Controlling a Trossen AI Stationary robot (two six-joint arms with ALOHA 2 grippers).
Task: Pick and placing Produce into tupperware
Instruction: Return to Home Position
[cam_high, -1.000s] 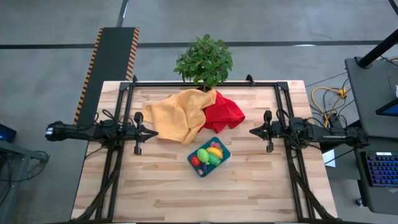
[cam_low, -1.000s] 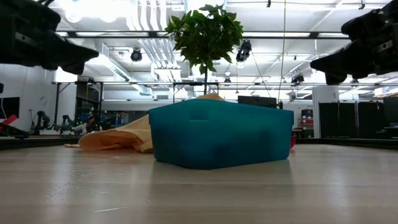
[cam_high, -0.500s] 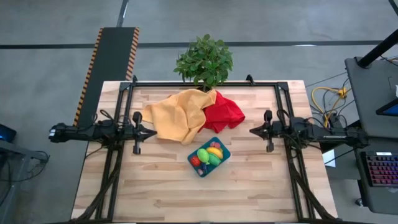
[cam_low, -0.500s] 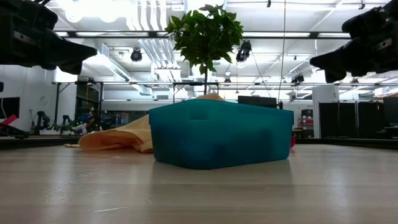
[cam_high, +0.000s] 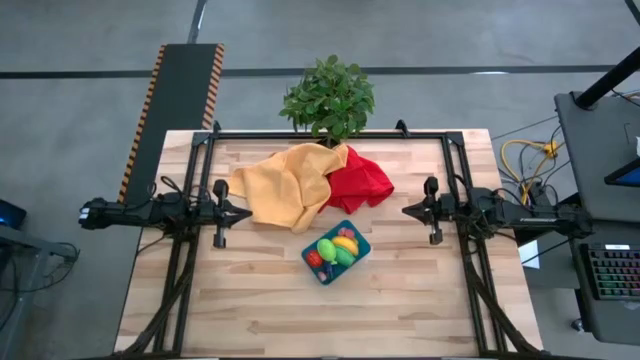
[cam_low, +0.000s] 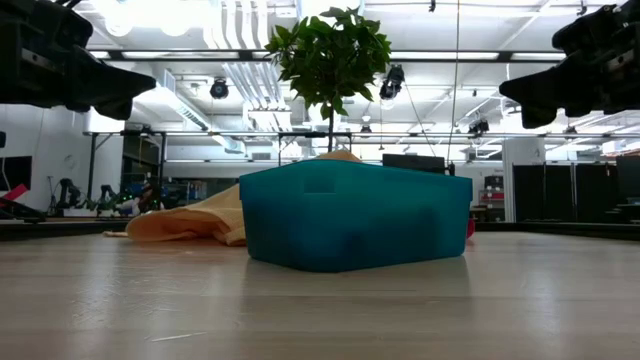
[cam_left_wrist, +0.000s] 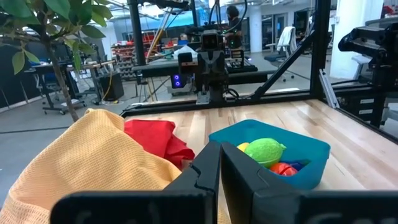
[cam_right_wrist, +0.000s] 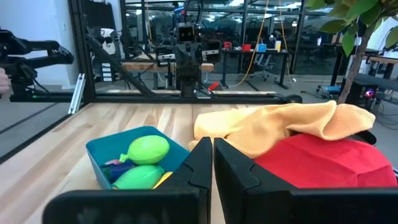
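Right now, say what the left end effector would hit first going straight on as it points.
Probably the right end effector, facing it head-on. The left end effector hangs raised, so it likely clears the crumpled yellow-orange cloth just below its tip, though that margin is unclear.

Both dark six-joint arms are stretched level and raised. The dark two-finger left gripper (cam_high: 243, 212) and the right gripper (cam_high: 406, 211) face each other, well apart. Fingers on both look pressed together.
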